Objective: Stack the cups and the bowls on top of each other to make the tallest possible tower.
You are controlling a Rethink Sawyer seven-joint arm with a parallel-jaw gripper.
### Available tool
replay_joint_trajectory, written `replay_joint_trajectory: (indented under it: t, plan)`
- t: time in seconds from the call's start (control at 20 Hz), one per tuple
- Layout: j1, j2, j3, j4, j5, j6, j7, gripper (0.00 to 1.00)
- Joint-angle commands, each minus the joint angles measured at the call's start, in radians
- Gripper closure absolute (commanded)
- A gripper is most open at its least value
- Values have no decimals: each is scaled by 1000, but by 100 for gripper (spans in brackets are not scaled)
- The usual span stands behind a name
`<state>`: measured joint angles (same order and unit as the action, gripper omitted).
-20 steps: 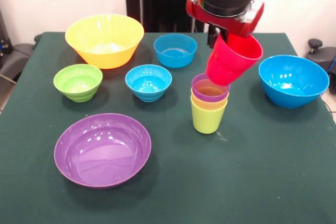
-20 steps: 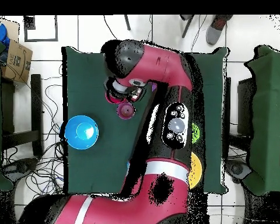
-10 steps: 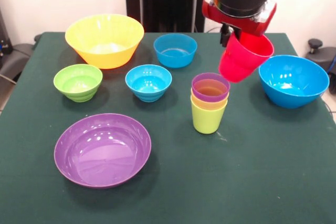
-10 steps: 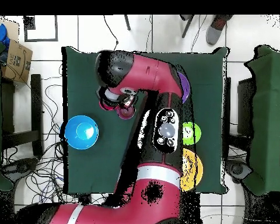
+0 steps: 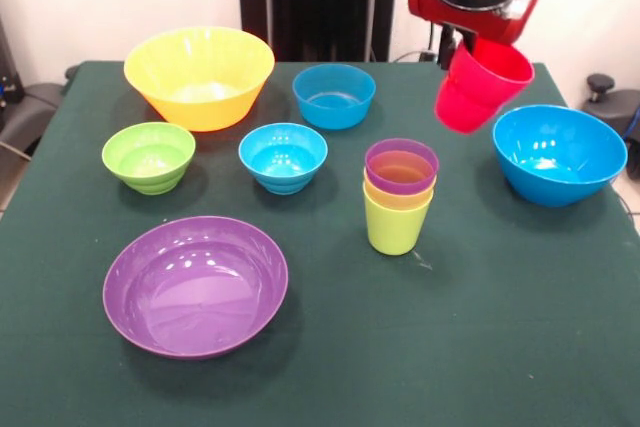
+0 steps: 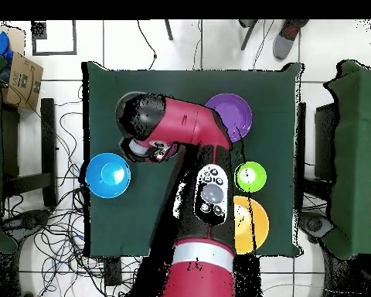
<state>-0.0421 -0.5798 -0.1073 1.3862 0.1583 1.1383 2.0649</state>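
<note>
Purple comes first from where I stand: the wide shallow purple bowl [image 5: 195, 285] sits nearest on the green table [image 5: 500, 347], untouched. Just behind it and to the right stands the tower [image 5: 399, 197], three cups nested, lime green lowest, yellow in the middle, purple on top, its mouth open and nothing over it.

That is the change. A second ago the red cup [image 5: 481, 85] hung tilted right at the purple rim, its base nearly in the mouth. Half a second ago it had already slid off toward the large blue bowl [image 5: 558, 153]. Now it is a little lower and further right, well clear of the tower, hanging above the gap between the tower and that bowl. To my eye the placement has been abandoned or is being re-lined, so the tower is no taller than it was and the red cup remains to be seated.

The gripper [image 5: 462, 47] holds the red cup: the jaws are clenched on its rim at the left side, and the cup hangs tilted below them, base pointing down and left, mouth facing up and right. The overhead view only shows the arm [image 6: 181, 128] covering that spot.

Further back lie the small green bowl [image 5: 148, 155], two small blue bowls [image 5: 283, 156], and the large yellow-orange bowl [image 5: 199, 75], all unstacked.
</note>
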Motion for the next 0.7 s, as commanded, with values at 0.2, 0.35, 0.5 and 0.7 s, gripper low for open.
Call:
replay_joint_trajectory:
  t: [0.2, 0.35, 0.5, 0.7]
  plan:
    - [-88, -27, 116, 134, -102, -68, -198, 100]
    - [-112, 4, 128, 85, -119, -57, -200, 100]
    - [-134, 55, 143, 15, -138, -52, -193, 100]
    - [-161, 109, 159, -50, -151, -64, -165, 100]
